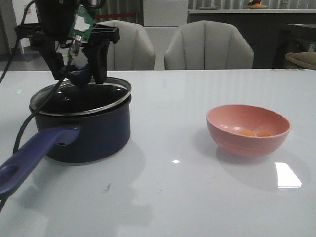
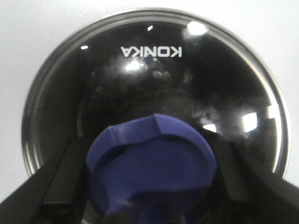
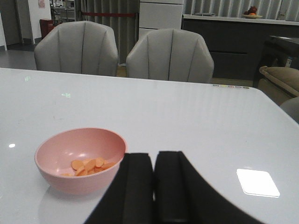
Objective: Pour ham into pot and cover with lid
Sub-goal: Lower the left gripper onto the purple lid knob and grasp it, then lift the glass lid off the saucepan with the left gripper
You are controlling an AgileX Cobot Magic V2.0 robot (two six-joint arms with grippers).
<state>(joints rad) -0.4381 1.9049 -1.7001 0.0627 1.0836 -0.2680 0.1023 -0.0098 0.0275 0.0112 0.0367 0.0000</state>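
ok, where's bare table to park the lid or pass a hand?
Widest bare patch of the table: between the pot and the pink bowl, running to the near edge. Also bare behind the bowl, toward the chairs. Crowded: the left side, where the left tool flanks the knob of the lid on the pot and the handle sticks out.

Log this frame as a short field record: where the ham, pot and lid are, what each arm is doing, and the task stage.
ham: orange slices in the pink bowl, not poured
pot: dark blue pot on the table's left side, handle toward the camera
lid: glass lid over the pot, tilted, not seated flush
left gripper: jaws either side of the lid's blue knob, apparently gripping it
right gripper: jaws together, holding nothing, back from the bowl
table: white, glossy
stage: lid over the pot while the ham remains in the bowl
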